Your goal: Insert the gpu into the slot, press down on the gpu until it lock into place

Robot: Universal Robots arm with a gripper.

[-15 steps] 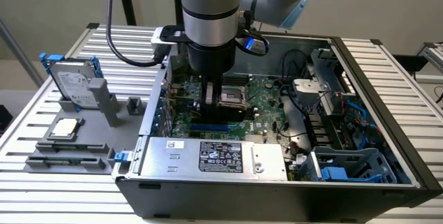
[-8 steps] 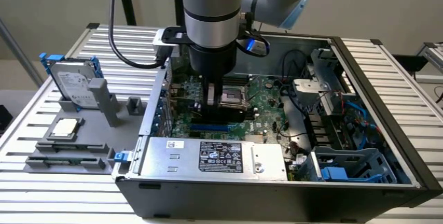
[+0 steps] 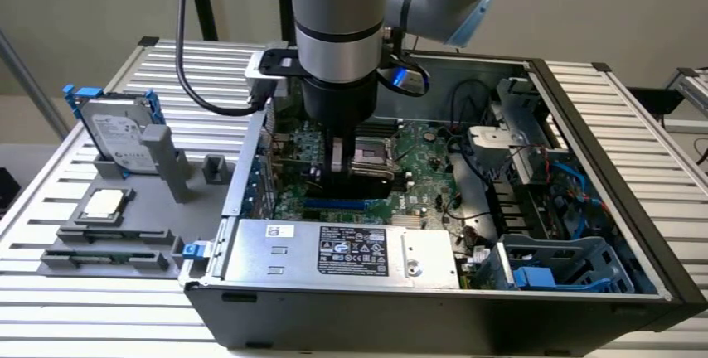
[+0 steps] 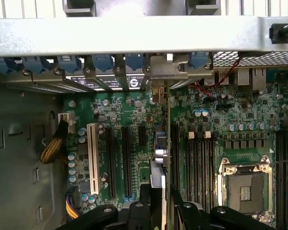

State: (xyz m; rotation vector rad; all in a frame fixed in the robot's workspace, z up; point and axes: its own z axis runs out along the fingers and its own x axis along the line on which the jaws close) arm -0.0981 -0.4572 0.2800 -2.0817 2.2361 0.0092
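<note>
Pinching one gpu (image 4: 161, 148) between its two fingers (image 4: 145, 206), the gripper (image 4: 166, 212) sits low inside the case (image 3: 443, 316). Card stands on edge over the motherboard (image 4: 206, 110). One white slot (image 4: 92, 158) on one side, one CPU socket (image 4: 245, 184) on the other. Bracket end meets the rear wall. Exterior view: one blue slot (image 3: 337, 206) just below the gripper, one hard drive (image 3: 116, 138) outside the case.

Case (image 3: 443, 325) outside: matt dark painted metal; power supply (image 3: 265, 250) bare dull-silver sheet metal with a printed paper label (image 3: 351, 250). Motherboard (image 4: 110, 103) green, slight sheen; gpu (image 4: 161, 148) bracket (image 4: 165, 69) bare bright metal. Table (image 3: 642, 126) ribbed satin-grey metal, drive cage (image 3: 559, 250) blue plastic.
</note>
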